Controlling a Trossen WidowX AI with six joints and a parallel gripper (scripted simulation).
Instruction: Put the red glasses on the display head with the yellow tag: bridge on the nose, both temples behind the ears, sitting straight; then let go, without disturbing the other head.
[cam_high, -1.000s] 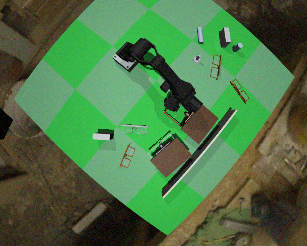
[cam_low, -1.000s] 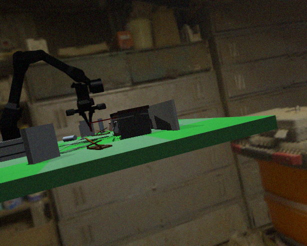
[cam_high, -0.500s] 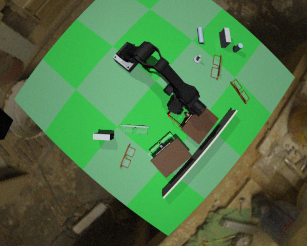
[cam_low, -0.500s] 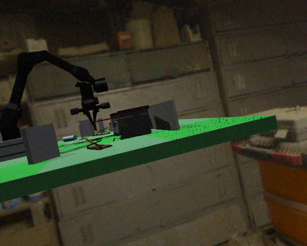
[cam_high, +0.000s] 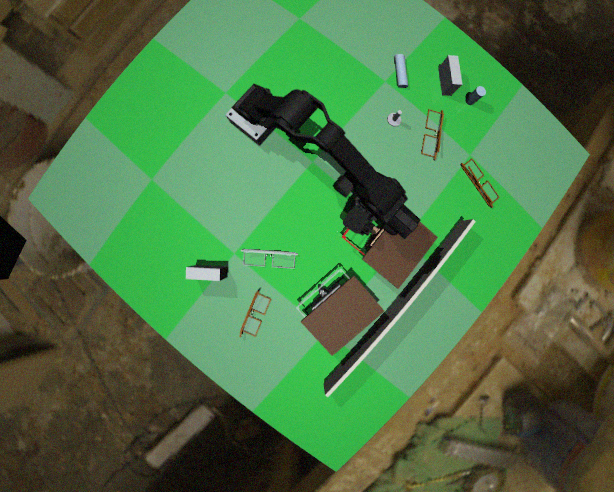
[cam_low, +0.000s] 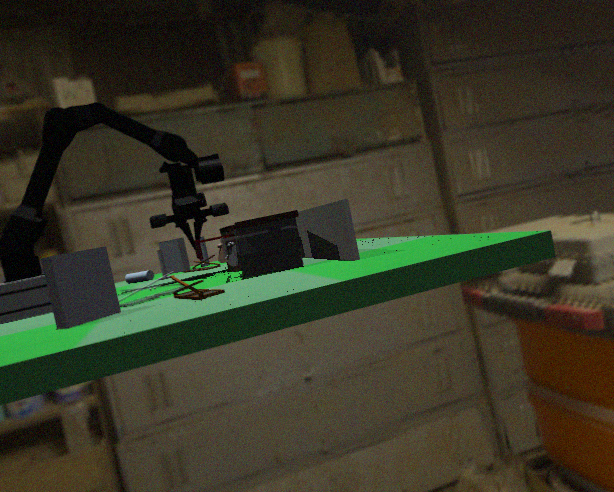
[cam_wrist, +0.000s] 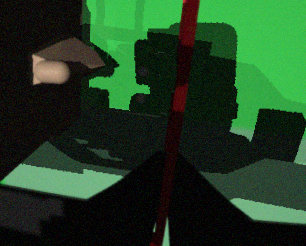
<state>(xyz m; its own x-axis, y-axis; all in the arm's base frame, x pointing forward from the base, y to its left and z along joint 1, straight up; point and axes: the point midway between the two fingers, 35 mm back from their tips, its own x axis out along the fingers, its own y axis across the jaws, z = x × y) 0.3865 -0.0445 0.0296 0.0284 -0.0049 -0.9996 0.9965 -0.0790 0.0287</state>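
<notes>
The red glasses (cam_high: 353, 244) (cam_low: 215, 238) (cam_wrist: 182, 85) are held off the table, one temple reaching toward the near side of a brown-topped display head (cam_high: 399, 256). My gripper (cam_high: 366, 236) (cam_low: 198, 255) (cam_wrist: 167, 161) is shut on their front frame. It is just in front of that head's face, whose beige nose (cam_high: 377, 231) (cam_wrist: 52, 72) shows at the left in the wrist view. The other head (cam_high: 343, 315) (cam_low: 269, 251) stands alongside, with a green frame (cam_high: 320, 283) at its face. The yellow tag cannot be made out, and the far temple is hidden by the arm.
A long upright panel (cam_high: 402, 305) (cam_low: 330, 225) stands behind both heads. White glasses (cam_high: 269, 252) and orange glasses (cam_high: 249, 311) (cam_low: 198, 294) lie at the left in the top view; two more orange pairs (cam_high: 439, 135) (cam_high: 479, 183) lie at the right. Blocks (cam_high: 203, 273) (cam_high: 454, 70) and cylinders (cam_high: 401, 70) (cam_high: 477, 93) stand or lie around.
</notes>
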